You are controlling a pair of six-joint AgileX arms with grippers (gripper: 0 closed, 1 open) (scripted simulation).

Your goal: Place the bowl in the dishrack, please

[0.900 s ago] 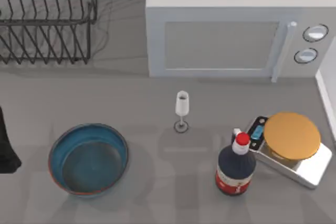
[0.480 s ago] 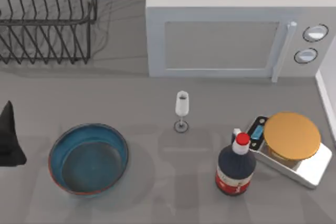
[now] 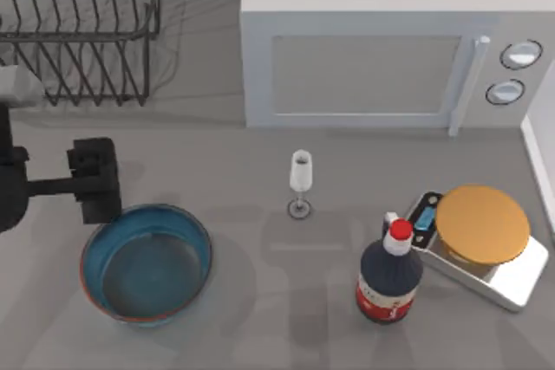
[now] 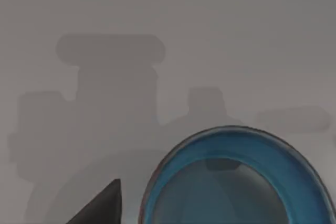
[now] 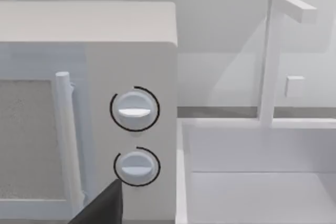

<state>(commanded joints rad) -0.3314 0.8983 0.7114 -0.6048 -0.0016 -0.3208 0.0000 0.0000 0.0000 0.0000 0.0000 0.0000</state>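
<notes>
Bowl (image 3: 146, 263), blue with an orange-red rim, sits upright on the grey table (image 3: 260, 318) at the front left; the left wrist view (image 4: 236, 182) looks down into it. Just behind its rim hangs the left gripper (image 3: 95, 181); whether its fingers are apart or together cannot be told. Dishrack (image 3: 78, 32) stands at the back left, well apart from the bowl. Rightward are a wine glass (image 3: 300, 183), a dark bottle (image 3: 388, 279), an orange-topped scale (image 3: 482, 244) and a microwave (image 3: 390, 49).
</notes>
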